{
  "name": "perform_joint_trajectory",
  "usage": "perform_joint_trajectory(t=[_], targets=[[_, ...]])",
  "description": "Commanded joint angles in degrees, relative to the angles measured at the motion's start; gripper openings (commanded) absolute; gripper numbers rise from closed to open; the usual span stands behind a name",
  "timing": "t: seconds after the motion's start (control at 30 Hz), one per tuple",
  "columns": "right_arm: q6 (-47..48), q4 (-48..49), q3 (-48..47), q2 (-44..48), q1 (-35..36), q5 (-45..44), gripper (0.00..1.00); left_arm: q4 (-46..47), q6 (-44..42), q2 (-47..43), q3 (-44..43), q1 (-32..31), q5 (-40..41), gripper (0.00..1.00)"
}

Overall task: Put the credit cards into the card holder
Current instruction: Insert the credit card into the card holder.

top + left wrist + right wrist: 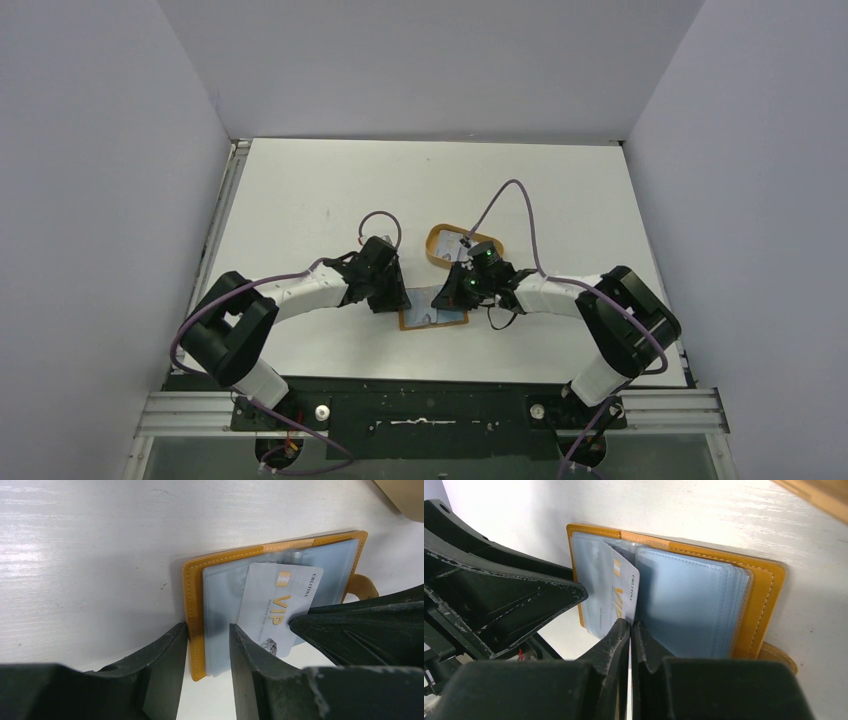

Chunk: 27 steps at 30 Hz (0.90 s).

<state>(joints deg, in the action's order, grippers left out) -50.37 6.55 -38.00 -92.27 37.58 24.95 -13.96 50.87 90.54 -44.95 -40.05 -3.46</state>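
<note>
One credit card pinched by right gripper on one card holder; left gripper apart.

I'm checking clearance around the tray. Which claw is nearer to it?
Right. The right claw, pinching a card over the card holder, sits just on the near side of the tray; the left claw is farther left, at the holder's left edge.
</note>
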Motion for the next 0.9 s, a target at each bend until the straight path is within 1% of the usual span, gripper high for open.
perform_joint_trajectory(t=[0.0,0.3,0.47,0.77,0.87], targets=[[2.3,-2.56,0.29,1.99,0.43,0.57,0.0,-2.14,-0.63,2.13,1.2,0.06,1.21,0.34],[3.55,-3.9,0.68,3.13,-0.04,2.57,0.0,-2.62,-1.3,3.25,0.46,0.41,1.61,0.33],[4.36,-3.62,0.64,1.98,-0.03,4.72,0.0,-2.42,-1.36,3.46,0.43,0.41,1.28,0.33],[5.34,-4.01,1.69,2.54,-0.9,5.83,0.0,-3.09,-1.57,3.28,0.3,0.5,1.89,0.32],[5.59,-4.12,2.25,2.9,-1.26,6.04,0.0,-3.02,-1.65,3.52,0.25,0.5,1.97,0.3]])
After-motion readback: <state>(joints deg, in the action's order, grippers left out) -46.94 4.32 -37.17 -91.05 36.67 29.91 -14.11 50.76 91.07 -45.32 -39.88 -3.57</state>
